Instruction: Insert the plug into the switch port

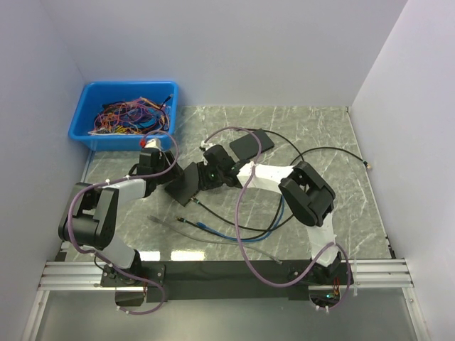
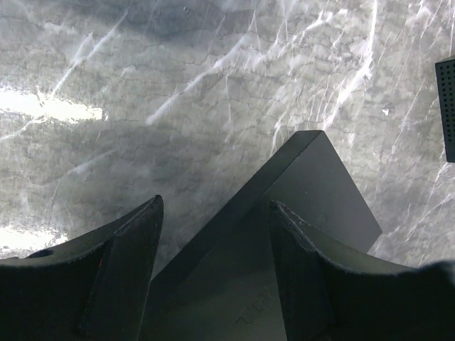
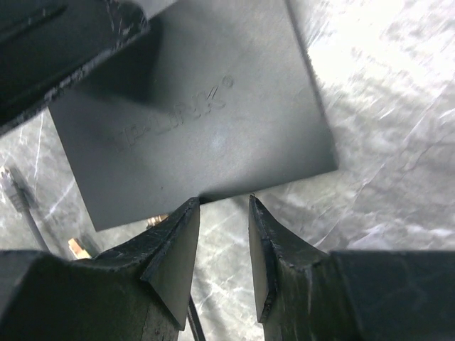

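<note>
Switch [image 1: 186,183] on marble table [image 1: 327,206] between both arms, left gripper [image 2: 213,273] spread wide astride its corner, right gripper [image 3: 222,245] narrowly parted at its edge, gripping nothing.

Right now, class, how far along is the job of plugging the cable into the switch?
Done: both arms have reached the black switch. The left gripper is open and straddles one edge of it.

In hand: the right gripper is at the switch's edge with a narrow gap between its fingers; it grips nothing.

Left: no plug visibly sits in a port, and cables lie loose on the table.
</note>
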{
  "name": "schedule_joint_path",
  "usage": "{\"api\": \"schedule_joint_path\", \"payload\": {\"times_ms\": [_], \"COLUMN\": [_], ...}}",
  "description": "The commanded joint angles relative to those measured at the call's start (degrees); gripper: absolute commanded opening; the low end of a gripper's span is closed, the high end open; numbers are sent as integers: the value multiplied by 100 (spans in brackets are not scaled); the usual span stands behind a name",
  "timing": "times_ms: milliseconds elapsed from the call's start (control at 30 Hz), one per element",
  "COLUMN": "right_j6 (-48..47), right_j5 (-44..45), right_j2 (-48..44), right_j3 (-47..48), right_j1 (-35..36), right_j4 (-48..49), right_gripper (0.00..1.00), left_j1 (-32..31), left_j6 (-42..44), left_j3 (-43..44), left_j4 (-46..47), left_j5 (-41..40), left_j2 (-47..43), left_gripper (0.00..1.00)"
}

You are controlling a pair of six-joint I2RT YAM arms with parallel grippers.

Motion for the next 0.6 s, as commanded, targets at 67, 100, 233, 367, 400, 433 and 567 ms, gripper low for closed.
{"api": "schedule_joint_path", "payload": {"times_ms": [67,100,233,367,400,433,567], "right_j6": [-100,-126,-424,-899,-987,-1170,-1576], "right_j5": [108,108,178,600,852,907,1092], "right_j2": [82,82,-224,-857,-980,-1199,-1631], "right_j3": [338,356,234,-136,-206,-320,-654], "right_j1": [-92,-92,-75,258,329,425,917], "right_j4": [71,71,141,264,273,273,317], "right_gripper": [41,41,41,41,41,41,44], "left_j1": [26,26,35,61,70,105,245], "left_j6": [-59,-67,-76,-24,-15,-23,-76], "left_j3": [-46,-38,-64,-117,-134,-178,-371], "left_j4": [96,96,87,17,17,51,306], "left_j5": [119,102,66,-127,-153,-171,145], "left_j2": [-81,-81,-116,-248,-318,-362,-432], "left_gripper": [66,66,66,66,67,66,65]}}
